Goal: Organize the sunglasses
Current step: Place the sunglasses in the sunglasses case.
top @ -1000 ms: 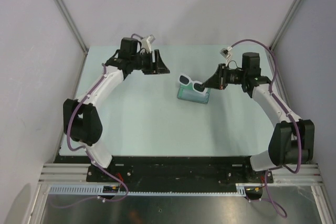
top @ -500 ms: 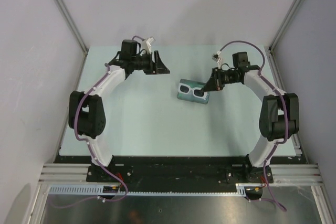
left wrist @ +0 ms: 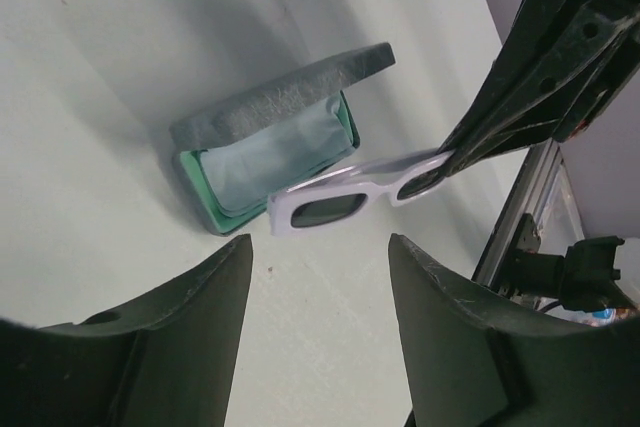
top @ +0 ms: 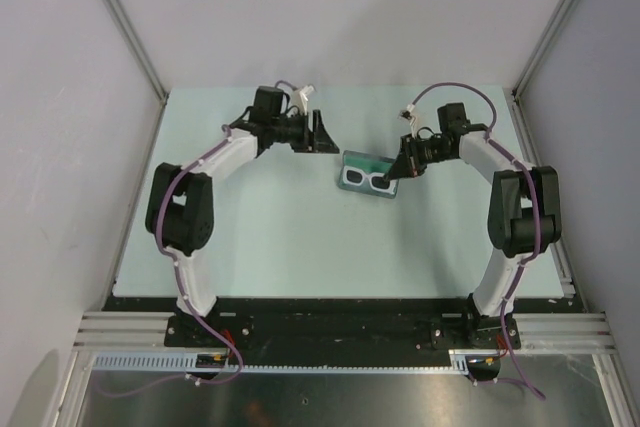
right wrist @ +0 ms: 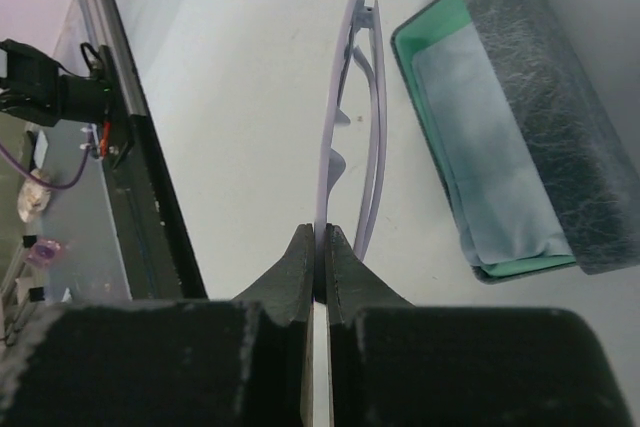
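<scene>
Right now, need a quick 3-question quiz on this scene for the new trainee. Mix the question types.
1. True or false: the left fingers are holding the sunglasses.
2. What lies inside the open felt case? A) a pale blue cloth B) a second pair of glasses C) nothing
3. Fill in: the sunglasses are pinched at one end of the frame by the ___ fingers.

Key
1. False: the left fingers stand open and empty.
2. A.
3. Right: the right fingers are shut on the frame.
</scene>
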